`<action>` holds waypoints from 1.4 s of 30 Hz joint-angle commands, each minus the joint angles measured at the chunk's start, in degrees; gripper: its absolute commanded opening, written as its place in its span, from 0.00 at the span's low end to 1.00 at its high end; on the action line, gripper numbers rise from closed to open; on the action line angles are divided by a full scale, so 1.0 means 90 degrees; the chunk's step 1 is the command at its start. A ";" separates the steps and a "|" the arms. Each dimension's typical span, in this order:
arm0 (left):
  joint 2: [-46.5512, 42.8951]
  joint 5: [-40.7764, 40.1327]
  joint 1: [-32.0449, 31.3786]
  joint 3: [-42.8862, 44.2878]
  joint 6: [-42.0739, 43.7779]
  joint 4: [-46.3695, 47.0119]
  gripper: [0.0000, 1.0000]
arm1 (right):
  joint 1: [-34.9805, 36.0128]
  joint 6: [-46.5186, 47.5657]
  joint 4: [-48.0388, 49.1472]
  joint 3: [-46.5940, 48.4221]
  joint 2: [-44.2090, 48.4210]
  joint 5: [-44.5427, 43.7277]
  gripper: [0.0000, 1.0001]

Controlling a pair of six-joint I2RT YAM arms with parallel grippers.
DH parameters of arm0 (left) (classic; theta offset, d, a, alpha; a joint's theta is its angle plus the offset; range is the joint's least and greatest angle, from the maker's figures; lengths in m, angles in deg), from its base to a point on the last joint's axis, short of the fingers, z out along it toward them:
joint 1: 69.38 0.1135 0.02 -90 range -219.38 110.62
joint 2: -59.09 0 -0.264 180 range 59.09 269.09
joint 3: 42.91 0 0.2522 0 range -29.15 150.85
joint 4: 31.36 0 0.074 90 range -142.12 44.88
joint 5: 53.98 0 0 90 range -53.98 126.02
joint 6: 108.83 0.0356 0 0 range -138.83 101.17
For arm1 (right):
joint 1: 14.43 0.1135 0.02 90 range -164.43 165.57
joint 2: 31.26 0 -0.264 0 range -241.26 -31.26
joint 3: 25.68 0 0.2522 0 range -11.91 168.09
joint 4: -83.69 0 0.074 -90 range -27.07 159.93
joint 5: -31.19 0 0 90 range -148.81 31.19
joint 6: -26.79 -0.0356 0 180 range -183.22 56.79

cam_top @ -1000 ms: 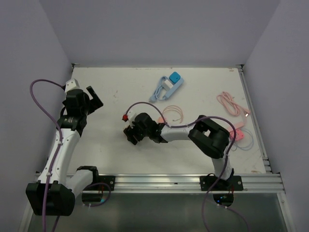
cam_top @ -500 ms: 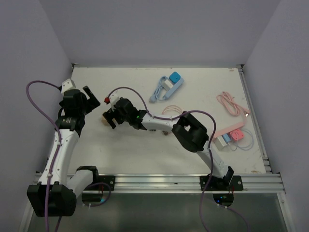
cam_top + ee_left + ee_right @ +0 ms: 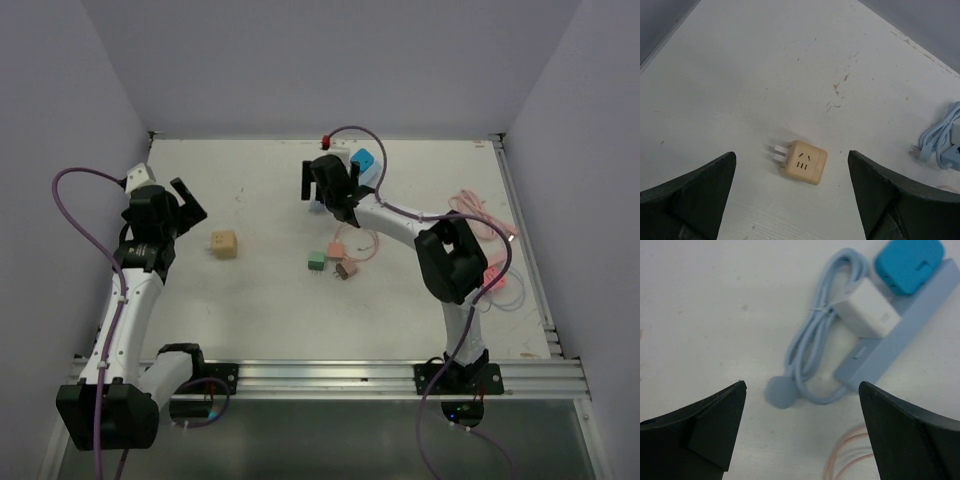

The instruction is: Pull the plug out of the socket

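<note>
A light-blue socket strip (image 3: pixel 890 347) lies at the back of the table with a white plug (image 3: pixel 867 315) and a blue plug (image 3: pixel 909 265) seated in it. Its coiled blue cable (image 3: pixel 810 345) ends in a round plug (image 3: pixel 780 392). My right gripper (image 3: pixel 801 405) hovers open above that cable end, left of the strip (image 3: pixel 368 176), holding nothing. A beige cube socket (image 3: pixel 802 161) with two white prongs lies on the table. My left gripper (image 3: pixel 791 167) hangs open above it, not touching. From above, the cube (image 3: pixel 224 244) sits just right of the left gripper (image 3: pixel 190 205).
Small green (image 3: pixel 316 260) and brown (image 3: pixel 347 269) cube adapters lie mid-table by a thin pink cable loop (image 3: pixel 360 240). A pink cable (image 3: pixel 480 215) and a pink socket strip (image 3: pixel 495 275) lie at the right. Walls close in the table on the left, back and right.
The right gripper opened, left the beige cube on the table near the left gripper, and swung to the back over the blue strip. The left arm barely moved.
</note>
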 commanded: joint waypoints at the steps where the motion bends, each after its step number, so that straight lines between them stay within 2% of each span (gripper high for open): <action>1: -0.0078 0.0101 0.0064 -0.0062 0.0071 0.0241 0.97 | -0.0444 -0.1318 -0.1010 0.0177 0.0111 -0.0669 0.99; 8: -0.0029 0.0258 0.0073 -0.0081 0.0061 0.0260 0.97 | -0.1051 -0.1926 -0.1519 0.0724 -0.0563 -0.0552 0.98; 10: 0.0000 0.0316 0.0073 -0.0081 0.0061 0.0260 0.96 | -0.1110 -0.1927 -0.1519 0.0910 -0.0796 -0.0397 0.92; 16: 0.0030 0.0375 0.0073 -0.0081 0.0071 0.0270 0.96 | -0.1188 -0.2063 -0.1578 0.1233 -0.1227 -0.0142 0.83; 19: 0.0039 0.0394 0.0073 -0.0081 0.0081 0.0280 0.96 | -0.1296 -0.2219 -0.1568 0.1106 -0.1296 -0.0015 0.74; 23: 0.0069 0.0463 0.0073 -0.0091 0.0091 0.0290 0.96 | -0.1588 -0.2259 -0.1285 0.0599 -0.1023 0.0209 0.53; 24: 0.0078 0.0482 0.0073 -0.0091 0.0091 0.0299 0.96 | -0.1734 -0.2210 -0.1159 0.0405 -0.0858 0.0287 0.42; 26: 0.0088 0.0541 0.0073 -0.0091 0.0110 0.0319 0.96 | -0.1881 -0.2054 -0.1070 0.0228 -0.0711 0.0366 0.33; 27: 0.0108 0.0560 0.0073 -0.0091 0.0120 0.0319 0.96 | -0.1949 -0.1976 -0.0993 0.0072 -0.0555 0.0434 0.22; 30: 0.0117 0.0619 0.0073 -0.0101 0.0140 0.0338 0.96 | -0.2223 -0.1576 -0.0943 -0.0172 -0.0349 0.0513 0.08; 31: 0.0127 0.0667 0.0073 -0.0101 0.0149 0.0338 0.96 | -0.2359 -0.1343 -0.0953 -0.0232 -0.0213 0.0571 0.01; 36: 0.0186 0.0824 0.0073 -0.0111 0.0188 0.0397 0.96 | -0.2847 -0.0726 -0.0933 -0.0846 0.0236 0.0893 0.00; 42: 0.0225 0.1029 0.0083 -0.0140 0.0227 0.0446 0.96 | -0.3024 0.0064 -0.0904 -0.1753 0.0891 0.1001 0.00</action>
